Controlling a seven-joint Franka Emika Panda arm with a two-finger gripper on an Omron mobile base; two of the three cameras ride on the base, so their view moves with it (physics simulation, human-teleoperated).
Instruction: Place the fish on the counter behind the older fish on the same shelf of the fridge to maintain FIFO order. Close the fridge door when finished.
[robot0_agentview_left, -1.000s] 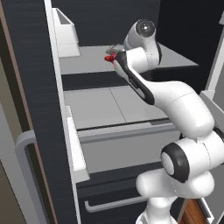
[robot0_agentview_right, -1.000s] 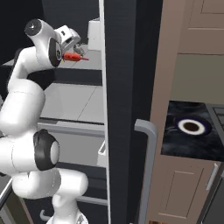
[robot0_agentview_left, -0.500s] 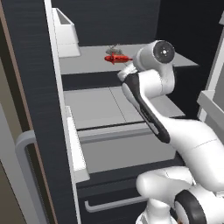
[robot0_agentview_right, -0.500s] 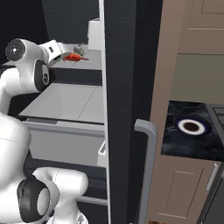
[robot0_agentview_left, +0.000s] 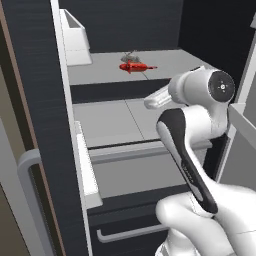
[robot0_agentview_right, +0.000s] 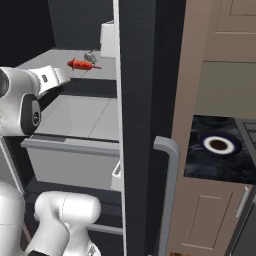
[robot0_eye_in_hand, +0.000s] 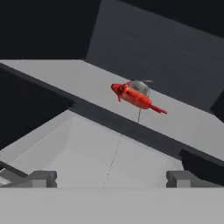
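The red older fish (robot0_agentview_left: 135, 66) lies on the light-grey shelf (robot0_agentview_left: 170, 62) inside the open fridge. The small silver-grey fish (robot0_agentview_left: 129, 57) lies just behind it, touching or nearly so. Both also show from the right, the older fish (robot0_agentview_right: 82, 65) in front of the fish (robot0_agentview_right: 90, 56). In the hand view the older fish (robot0_eye_in_hand: 135, 97) half hides the fish (robot0_eye_in_hand: 141, 85). My gripper (robot0_eye_in_hand: 110, 178) is open and empty. It is drawn back from the shelf, out over the drawer top (robot0_eye_in_hand: 100, 153). The counter (robot0_agentview_right: 200, 167) is to the right of the fridge.
A grey drawer (robot0_agentview_left: 145, 170) juts out under the shelf. The left fridge door (robot0_agentview_left: 40, 100) stands open, with a white bin (robot0_agentview_left: 75, 37) on its inner side. The right door's edge (robot0_agentview_right: 135, 100) and its grey handle (robot0_agentview_right: 167, 190) stand close by. A dark white-rimmed ring (robot0_agentview_right: 218, 145) lies on the counter.
My arm has pulled back from the shelf toward the base and dropped lower. Both fish stay where they lay on the shelf. The jaws stay wide apart.
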